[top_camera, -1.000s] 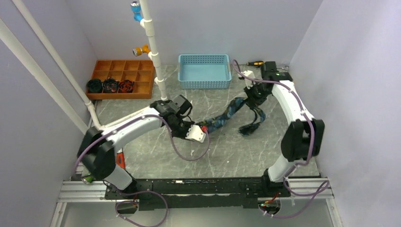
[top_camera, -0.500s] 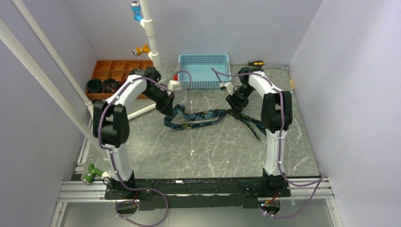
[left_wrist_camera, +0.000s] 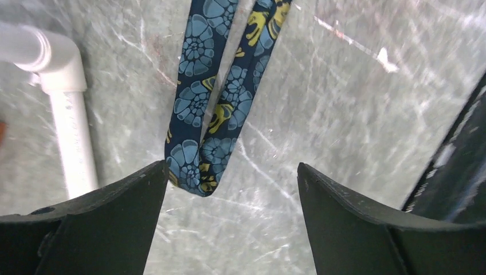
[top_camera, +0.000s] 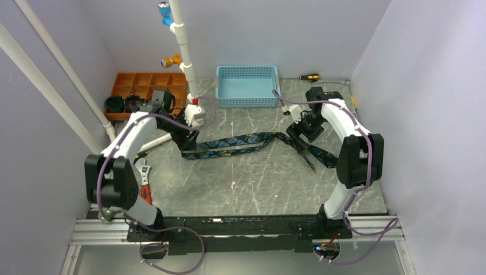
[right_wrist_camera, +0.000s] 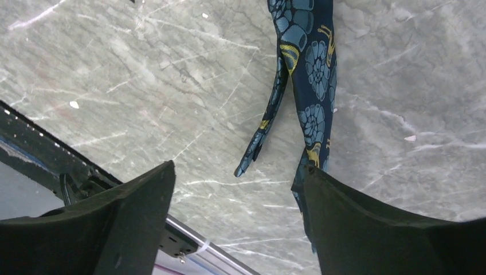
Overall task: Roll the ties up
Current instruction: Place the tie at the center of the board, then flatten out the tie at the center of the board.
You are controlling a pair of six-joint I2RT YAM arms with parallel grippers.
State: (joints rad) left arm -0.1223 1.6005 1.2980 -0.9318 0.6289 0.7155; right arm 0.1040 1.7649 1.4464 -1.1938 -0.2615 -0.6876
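One dark navy tie [top_camera: 246,141] with a blue and yellow pattern lies stretched across the middle of the table, folded double. Its fold points left and its two ends point right. My left gripper [top_camera: 182,139] hovers over the folded end. In the left wrist view the fold [left_wrist_camera: 198,166] lies just beside the left fingertip of the open left gripper [left_wrist_camera: 229,172], which grips nothing. My right gripper [top_camera: 302,133] is above the tie's ends. The right gripper [right_wrist_camera: 238,172] is open; the narrow tip [right_wrist_camera: 246,163] lies free and the wider strand [right_wrist_camera: 314,109] runs under the right finger.
A blue basket [top_camera: 247,86] stands at the back centre and an orange compartment tray [top_camera: 143,86] holding dark rolls at the back left. A white pipe [top_camera: 182,46] rises behind the left arm and another pipe [left_wrist_camera: 66,126] lies by the fold. A screwdriver [top_camera: 309,76] lies at the back right.
Both grippers opened and let go of the tie. The left arm drew left, the right arm moved down, and the tie now lies flat and stretched between them.
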